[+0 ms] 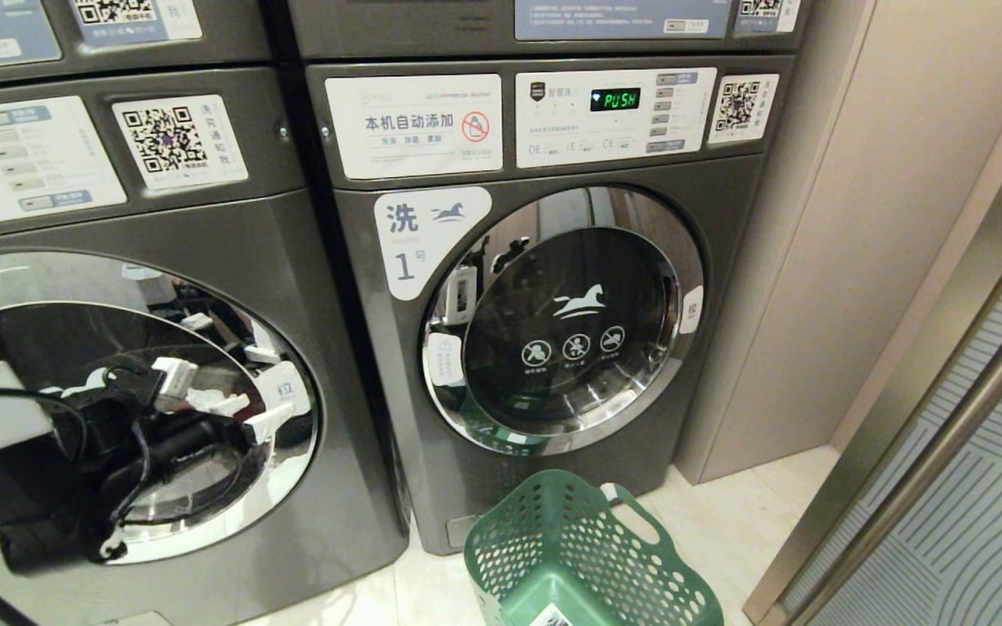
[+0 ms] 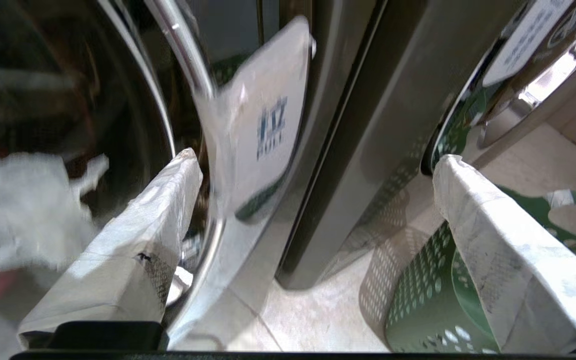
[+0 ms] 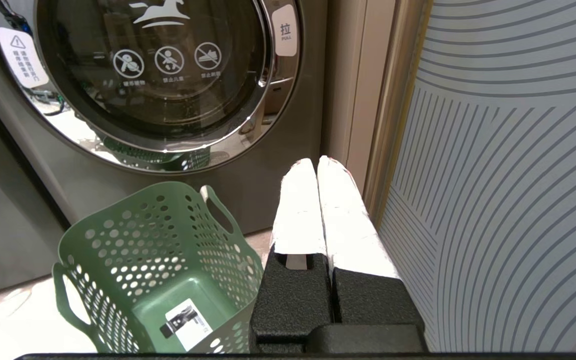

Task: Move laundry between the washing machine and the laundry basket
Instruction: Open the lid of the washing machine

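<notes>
- Two front-loading washing machines stand side by side, each with another unit stacked above it. The washing machine (image 1: 544, 287) marked "1" is in front of the robot, dark grey, with a round chrome-ringed door (image 1: 564, 320) that is closed. Its dark glass carries a white horse emblem and three round warning icons, and a small white "PULL" tag (image 3: 285, 29) sits on the ring's edge. The green display on its panel reads "PUSH".
- The second machine (image 1: 144, 348) on the left has the same chrome door ring, and the robot's own arm is mirrored in it.
- One laundry basket (image 1: 584, 556), green plastic with round perforations and cut-out handles, stands on the pale tiled floor (image 1: 727, 522) just in front of machine 1, below its door. From the right wrist view its inside holds only a white label (image 3: 186, 322) lying on the bottom; no clothing shows in it.
- Two grippers, both with fingers wrapped in white tape. The left gripper (image 2: 318, 175) is held up near the door of the left-hand machine, beside that door's own "PULL" tag, with its jaws spread wide and nothing between them; the basket shows behind one finger.
- The right gripper (image 3: 317, 172) hangs low on the right, next to the basket and a striped wall panel (image 3: 508, 175), its two fingers pressed together and empty.
</notes>
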`<state>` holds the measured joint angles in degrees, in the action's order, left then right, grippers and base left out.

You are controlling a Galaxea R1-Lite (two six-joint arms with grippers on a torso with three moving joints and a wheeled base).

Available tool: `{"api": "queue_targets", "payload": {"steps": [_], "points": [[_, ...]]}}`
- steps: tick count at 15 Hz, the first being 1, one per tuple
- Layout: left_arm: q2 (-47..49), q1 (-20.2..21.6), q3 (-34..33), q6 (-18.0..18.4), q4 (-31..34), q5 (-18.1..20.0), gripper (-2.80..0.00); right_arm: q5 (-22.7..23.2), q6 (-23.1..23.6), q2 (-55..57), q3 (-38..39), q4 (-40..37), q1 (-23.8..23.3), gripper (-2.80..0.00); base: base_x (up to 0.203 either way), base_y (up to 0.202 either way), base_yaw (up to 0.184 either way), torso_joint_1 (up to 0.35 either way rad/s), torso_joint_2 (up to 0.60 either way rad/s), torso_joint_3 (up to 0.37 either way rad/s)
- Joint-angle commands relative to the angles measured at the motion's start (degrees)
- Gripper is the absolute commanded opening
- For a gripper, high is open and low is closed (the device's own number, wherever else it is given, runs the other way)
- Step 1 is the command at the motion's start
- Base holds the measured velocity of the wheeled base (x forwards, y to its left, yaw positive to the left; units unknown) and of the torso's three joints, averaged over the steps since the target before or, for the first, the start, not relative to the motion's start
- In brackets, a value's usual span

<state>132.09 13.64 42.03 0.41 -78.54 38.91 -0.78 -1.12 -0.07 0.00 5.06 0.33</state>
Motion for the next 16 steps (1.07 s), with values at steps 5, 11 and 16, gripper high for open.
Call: {"api": "queue_targets", "payload": {"steps": [5, 11, 16], "points": [[2.3, -1.7, 5.8, -0.5, 2.1, -0.1, 0.00, 0.0, 0.0, 0.1, 1.9, 0.0, 0.0, -2.80, 0.000, 0.000, 0.000, 0.000, 0.00, 0.000], [5.0, -3.0, 8.4, -0.6, 2.4, -0.1, 0.00, 0.0, 0.0, 0.1, 1.9, 0.0, 0.0, -2.80, 0.000, 0.000, 0.000, 0.000, 0.00, 0.000], [8.2, -3.1, 13.0, -2.9, 2.4, 0.9, 0.00, 0.0, 0.0, 0.1, 1.9, 0.0, 0.0, -2.80, 0.000, 0.000, 0.000, 0.000, 0.00, 0.000]]}}
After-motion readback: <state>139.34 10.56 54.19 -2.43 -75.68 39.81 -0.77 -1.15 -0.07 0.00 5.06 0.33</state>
